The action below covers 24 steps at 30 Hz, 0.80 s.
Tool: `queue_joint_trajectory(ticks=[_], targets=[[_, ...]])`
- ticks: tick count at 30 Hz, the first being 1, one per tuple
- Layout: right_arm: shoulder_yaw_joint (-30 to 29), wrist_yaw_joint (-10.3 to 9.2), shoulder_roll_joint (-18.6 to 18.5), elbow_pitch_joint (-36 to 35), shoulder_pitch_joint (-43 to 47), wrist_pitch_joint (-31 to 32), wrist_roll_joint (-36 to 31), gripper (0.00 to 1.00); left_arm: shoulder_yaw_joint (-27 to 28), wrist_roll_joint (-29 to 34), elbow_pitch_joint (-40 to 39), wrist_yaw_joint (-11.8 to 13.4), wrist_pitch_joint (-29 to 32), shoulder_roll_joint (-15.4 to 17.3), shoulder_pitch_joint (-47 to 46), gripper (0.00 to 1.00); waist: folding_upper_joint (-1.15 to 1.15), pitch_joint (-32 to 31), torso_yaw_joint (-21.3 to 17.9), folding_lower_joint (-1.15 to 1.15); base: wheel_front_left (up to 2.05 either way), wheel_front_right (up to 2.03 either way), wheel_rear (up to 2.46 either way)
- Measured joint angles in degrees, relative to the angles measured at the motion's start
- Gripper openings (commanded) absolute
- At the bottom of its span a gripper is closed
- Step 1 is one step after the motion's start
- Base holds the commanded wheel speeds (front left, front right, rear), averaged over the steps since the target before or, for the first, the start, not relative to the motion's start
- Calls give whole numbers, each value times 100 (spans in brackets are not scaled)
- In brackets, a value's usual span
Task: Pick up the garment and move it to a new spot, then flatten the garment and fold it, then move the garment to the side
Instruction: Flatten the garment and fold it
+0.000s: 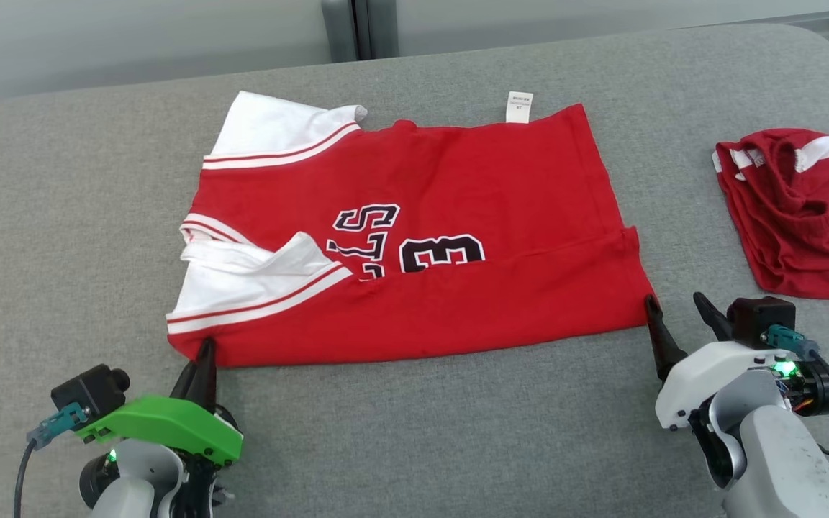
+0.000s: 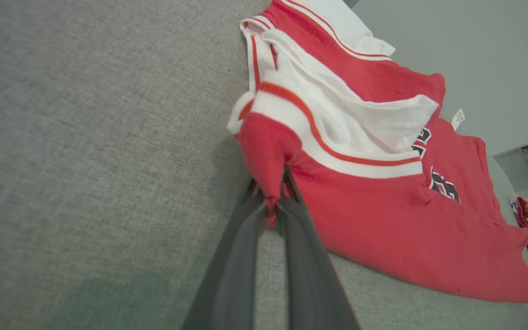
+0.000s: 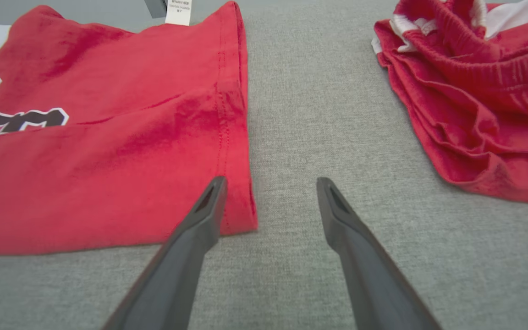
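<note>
Lying spread on the grey padded surface, the red jersey is shown with its length running left to right and its black numerals uppermost. White sleeves trimmed in red stripes sit at the jersey's left end; one is folded in over the body. A white label projects from the jersey's far edge.

The left gripper meets the jersey at its near left corner. Its two fingers are pressed together on that corner, and the left wrist view shows the red cloth pinched between them and drawn up into a small peak.

The right gripper stands at the jersey's near right corner with its fingers spread apart. One fingertip lies over the hem, the other over bare surface just beyond it; contact cannot be judged.

A second red garment, crumpled, lies well to the jersey's right.
</note>
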Motion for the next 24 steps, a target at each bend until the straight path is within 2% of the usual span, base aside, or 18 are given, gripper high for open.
queue_joint_trajectory(ticks=[7, 8, 9, 10, 11, 12, 18, 24], targets=[[307, 0, 4, 679, -349, 167, 381, 100, -101, 100, -331, -8, -74, 29, -23, 0, 0, 12, 150, 0, 0, 0, 0], [345, 0, 4, 744, -384, 198, 411, 76, -115, 120, -366, -9, -76, 29, -23, 0, 0, 10, 161, 0, 0, 0, 0], [390, -1, 4, 824, -433, 220, 468, 41, -125, 127, -407, -9, -99, 27, -23, 0, 0, 5, 168, 0, 0, 0, 0], [428, -1, 1, 891, -483, 226, 537, 18, -129, 130, -446, -9, -114, 29, -23, 0, 0, -3, 170, 0, 0, 0, 0], [443, -1, 0, 934, -519, 224, 594, 6, -133, 143, -481, -9, -116, 31, -23, 0, 0, -9, 170, 0, 0, 0, 0], [432, -1, 2, 981, -564, 178, 643, 0, -136, 164, -523, -9, -134, 34, -23, 0, 0, -18, 166, 0, 0, 0, 0], [304, -1, 3, 1056, -854, -109, 636, 0, -134, 292, -742, 7, -165, 178, -75, 0, 0, -140, 116, 0, 0, 0, 0], [144, -1, 5, 433, -805, -69, 676, 0, -151, 378, -1362, 116, 7, 387, -131, 0, 0, -355, 90, 0, 0, 0, 0]])
